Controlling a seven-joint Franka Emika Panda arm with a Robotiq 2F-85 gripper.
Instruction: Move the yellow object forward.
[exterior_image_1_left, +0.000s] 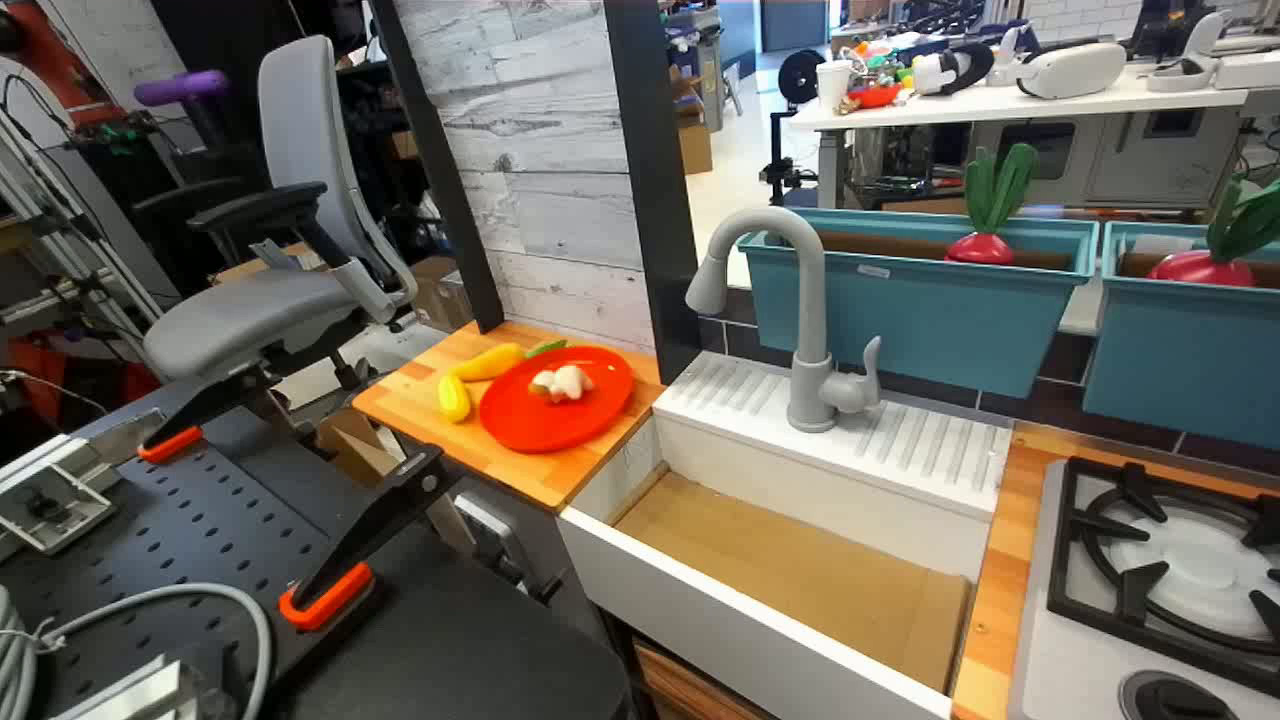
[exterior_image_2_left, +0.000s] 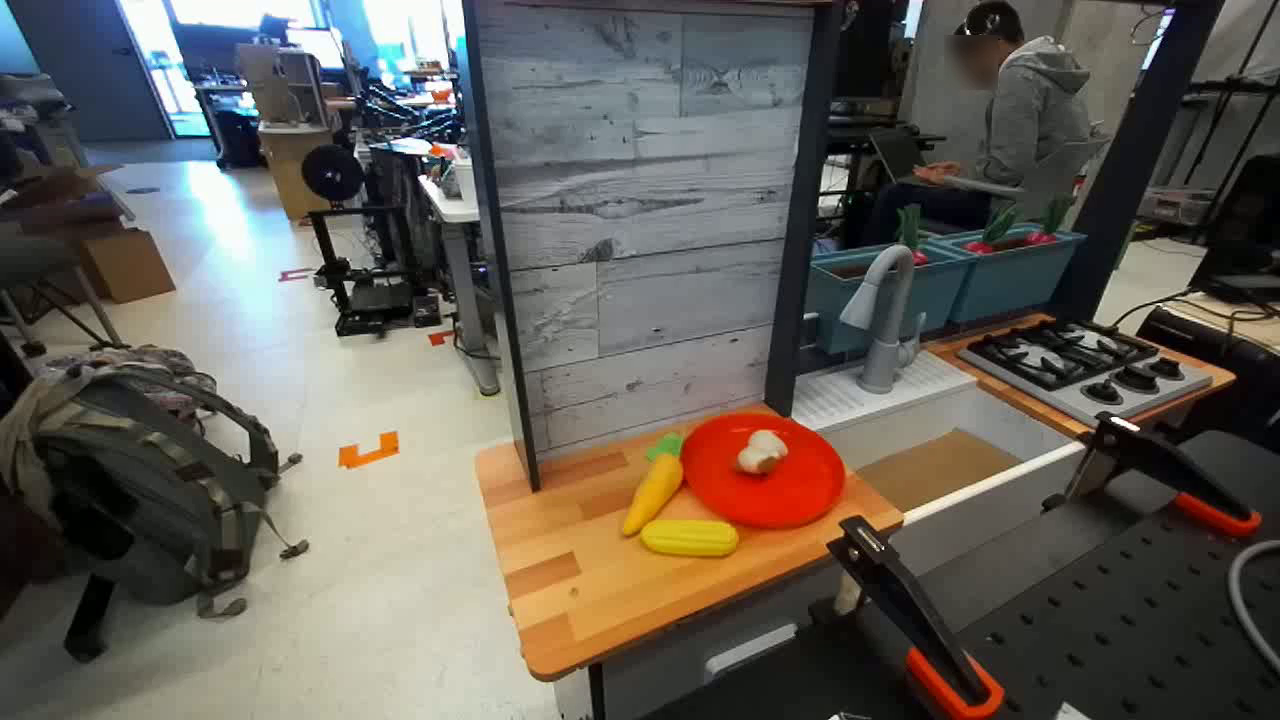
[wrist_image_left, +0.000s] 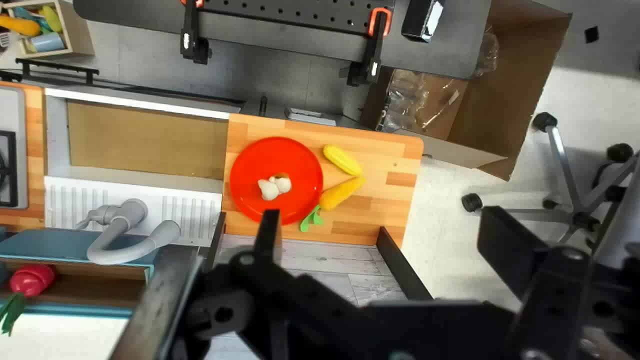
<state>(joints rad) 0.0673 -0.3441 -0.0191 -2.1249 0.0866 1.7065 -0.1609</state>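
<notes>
On the counter (wrist_image_left: 385, 150) lies yellow corn (wrist_image_left: 342, 160) — perhaps touching the carrot (wrist_image_left: 342, 194) — fingers (wrist_image_left: 505, 250) wide apart.

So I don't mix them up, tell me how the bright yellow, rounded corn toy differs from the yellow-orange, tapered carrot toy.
The yellow-orange, tapered carrot toy has green leaves; the bright yellow, rounded corn toy has none. The corn toy has blunt ends; the carrot toy narrows to a tip. Leaves included, the carrot toy is longer than the corn toy. Both lie on the orange-brown wooden countertop.
</notes>
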